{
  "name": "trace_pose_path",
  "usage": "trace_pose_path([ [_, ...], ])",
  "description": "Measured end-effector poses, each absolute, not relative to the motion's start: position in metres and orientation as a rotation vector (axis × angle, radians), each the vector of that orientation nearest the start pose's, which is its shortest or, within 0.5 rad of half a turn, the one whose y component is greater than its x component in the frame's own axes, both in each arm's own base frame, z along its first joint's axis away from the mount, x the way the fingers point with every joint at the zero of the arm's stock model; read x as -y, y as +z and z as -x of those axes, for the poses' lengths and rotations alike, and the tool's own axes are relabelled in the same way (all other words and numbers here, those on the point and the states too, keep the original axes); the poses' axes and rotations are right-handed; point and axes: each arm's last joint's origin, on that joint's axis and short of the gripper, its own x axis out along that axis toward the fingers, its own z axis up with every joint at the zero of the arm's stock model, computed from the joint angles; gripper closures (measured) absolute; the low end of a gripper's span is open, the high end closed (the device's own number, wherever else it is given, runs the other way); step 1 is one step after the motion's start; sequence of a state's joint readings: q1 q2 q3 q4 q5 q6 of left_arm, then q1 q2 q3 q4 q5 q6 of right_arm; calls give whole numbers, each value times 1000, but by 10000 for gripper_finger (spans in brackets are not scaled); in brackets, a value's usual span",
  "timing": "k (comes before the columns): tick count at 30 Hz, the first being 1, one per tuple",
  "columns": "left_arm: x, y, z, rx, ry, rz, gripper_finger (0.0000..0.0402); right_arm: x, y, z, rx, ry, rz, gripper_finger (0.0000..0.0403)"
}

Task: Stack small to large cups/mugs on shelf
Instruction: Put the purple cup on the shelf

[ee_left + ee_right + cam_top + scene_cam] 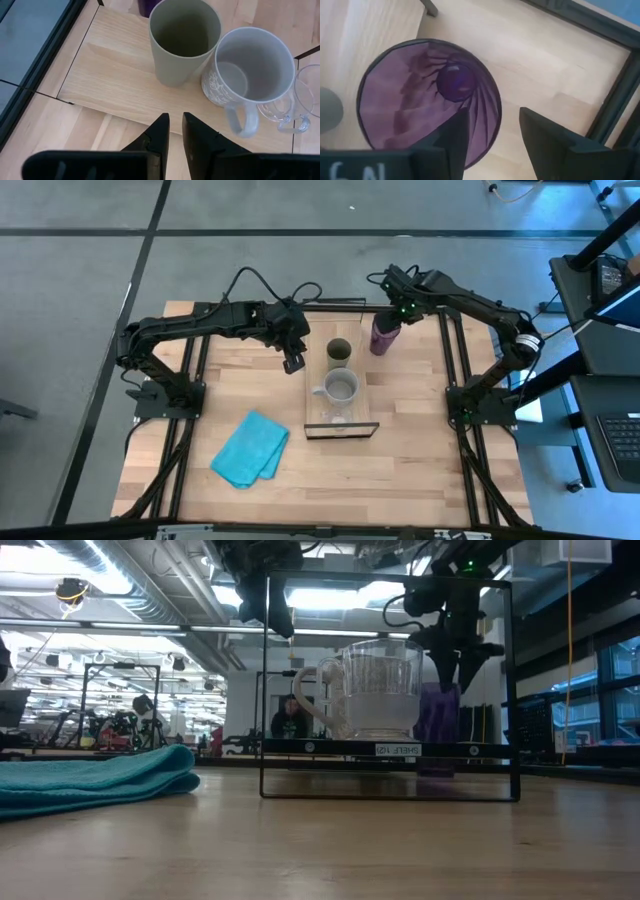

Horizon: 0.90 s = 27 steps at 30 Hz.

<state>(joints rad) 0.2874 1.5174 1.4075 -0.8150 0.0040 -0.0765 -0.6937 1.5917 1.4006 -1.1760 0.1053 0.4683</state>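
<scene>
Purple tumbler (420, 100) rim sits between the right gripper's (492, 132) spread fingers (452, 135).

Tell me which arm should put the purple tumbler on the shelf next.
Right. Its end effector is open with one finger inside the tumbler's rim and one outside, beside the shelf. The left end effector hangs nearly closed on the shelf's far side, with the olive cup between it and the tumbler.
</scene>
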Motion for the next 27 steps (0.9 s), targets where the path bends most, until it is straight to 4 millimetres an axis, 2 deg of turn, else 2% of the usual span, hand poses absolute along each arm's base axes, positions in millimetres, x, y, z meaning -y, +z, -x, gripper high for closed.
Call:
trace_pose_path([
  [12, -89, 323, -301, -906, 309, 220, 355, 200, 267, -238, -1229, -961, -763, 228],
  [19, -89, 323, -301, -906, 310, 220, 355, 200, 267, -239, -1225, -959, -760, 231],
  [22, -89, 323, -301, -906, 310, 220, 355, 200, 267, -239, -1225, -959, -760, 251],
  [27, -89, 323, -301, -906, 310, 220, 355, 199, 267, -240, -1234, -943, -742, 316],
])
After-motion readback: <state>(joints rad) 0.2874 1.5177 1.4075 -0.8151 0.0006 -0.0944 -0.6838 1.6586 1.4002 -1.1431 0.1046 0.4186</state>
